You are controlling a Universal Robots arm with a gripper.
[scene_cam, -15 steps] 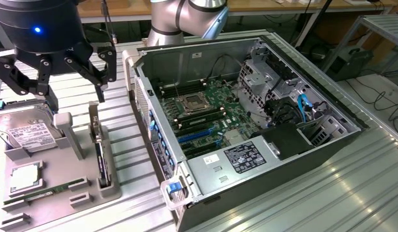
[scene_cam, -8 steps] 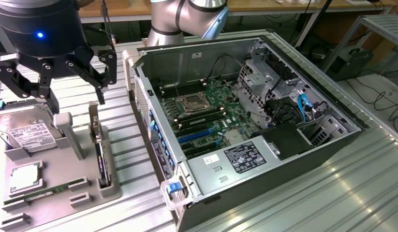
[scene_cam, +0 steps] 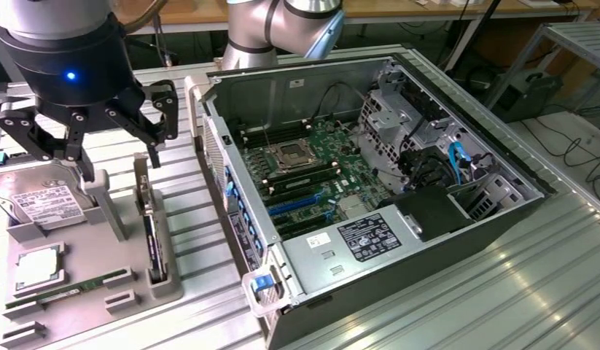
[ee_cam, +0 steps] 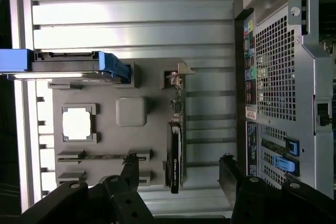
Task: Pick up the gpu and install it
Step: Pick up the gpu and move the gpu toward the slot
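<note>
Gpu (ee_cam: 175,150) upright on edge in slot at grey tray (ee_cam: 152,93) edge nearest computer case (ee_cam: 273,51). Likely light, stiff, fragile: pinch flat faces. Gripper (ee_cam: 178,167) above, fingers (ee_cam: 131,169) spread, empty.

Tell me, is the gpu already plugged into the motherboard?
No, the gpu stands on edge in a slot of the grey holder tray, outside the computer case.

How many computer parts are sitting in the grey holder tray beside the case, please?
4: the hard drive at one end, the processor beside it, the memory stick past that, and the gpu on edge along the side nearest the case. Others may be hidden.
</note>
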